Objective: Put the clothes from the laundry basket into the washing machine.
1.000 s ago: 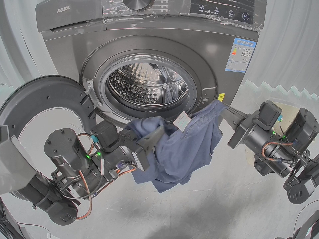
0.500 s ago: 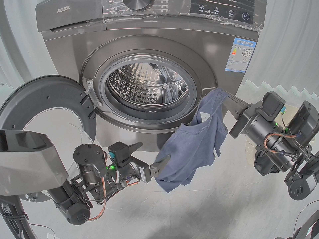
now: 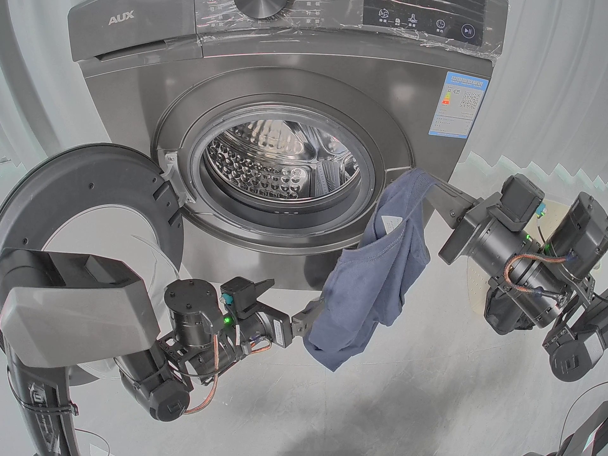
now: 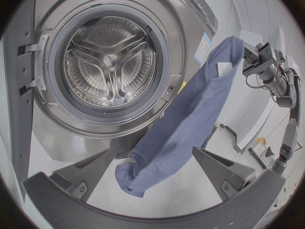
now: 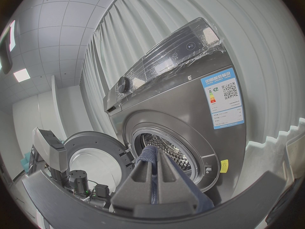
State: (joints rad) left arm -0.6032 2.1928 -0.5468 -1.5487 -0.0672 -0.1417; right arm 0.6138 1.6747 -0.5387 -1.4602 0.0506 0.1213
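A blue garment [image 3: 373,273] hangs in front of the washing machine, right of its round opening [image 3: 278,159]. My right gripper [image 3: 425,183] is shut on the garment's top edge, level with the opening's lower right rim; the wrist view shows cloth [image 5: 149,153] pinched in the right gripper [image 5: 154,166]. My left gripper [image 3: 292,294] sits low, below the opening, and is open. In its wrist view the garment's [image 4: 187,118] lower end dangles between the spread fingers of the left gripper [image 4: 153,150]. I cannot tell whether it touches them.
The machine's door [image 3: 82,191] is swung fully open to the left, just above my left arm. A pale perforated basket [image 3: 554,213] stands at the right, mostly hidden behind my right arm. Bare grey floor lies below the garment.
My left gripper has dropped down and back from the garment's upper folds to its lower end. The garment now hangs straight from the right gripper, which has risen slightly.
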